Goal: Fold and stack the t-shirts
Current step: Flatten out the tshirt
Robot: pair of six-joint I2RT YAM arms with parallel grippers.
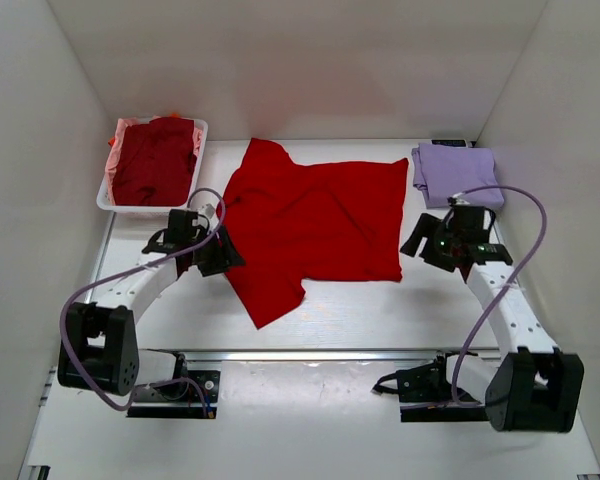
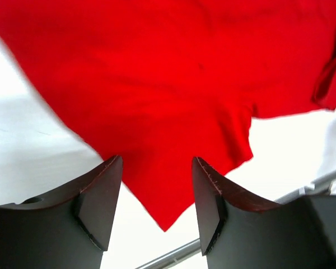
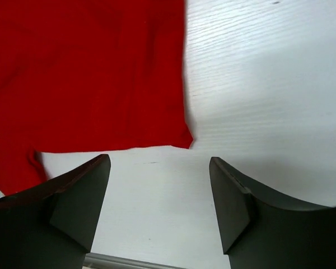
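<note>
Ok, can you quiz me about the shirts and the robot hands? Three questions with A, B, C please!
1. Where is the lavender shirt?
A. near left corner
B. far right side of the table
C. in a gripper

2. What colour is the spread-out shirt?
A. blue
B. red
C. green

3. The left gripper is
A. open
B. shut on a shirt
C. shut on nothing

Answers:
1 B: it lies folded at the far right, in the top view.
2 B: the cloth in the middle is bright red.
3 A: its fingers stand apart with nothing pinched.
</note>
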